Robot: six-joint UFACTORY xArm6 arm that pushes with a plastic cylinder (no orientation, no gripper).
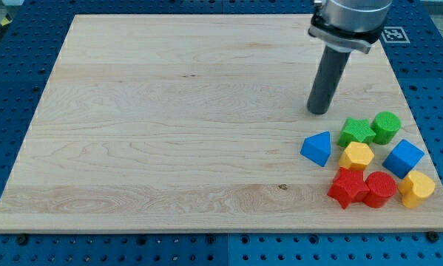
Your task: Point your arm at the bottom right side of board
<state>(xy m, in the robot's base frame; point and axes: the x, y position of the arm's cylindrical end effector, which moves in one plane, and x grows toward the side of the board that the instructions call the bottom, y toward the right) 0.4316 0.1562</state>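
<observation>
Wooden board (169, 133): pale, fills most of the view, lying on a blue pegboard surface (14, 44).

Rod: dark, upright, no pincer fitted, so nothing is grasped. My tip (319, 112) rests on the board's right half, just above and left of the block cluster, apart from every block.

Cluster, at the board's bottom right:
- blue cube (404, 157)
- red star (347, 187)
- red cylinder (380, 189)
- green star (356, 131)
- green cylinder (386, 126)
- blue triangular block (316, 148)
- yellow block (356, 156)
- yellow block at far right (416, 188)
</observation>
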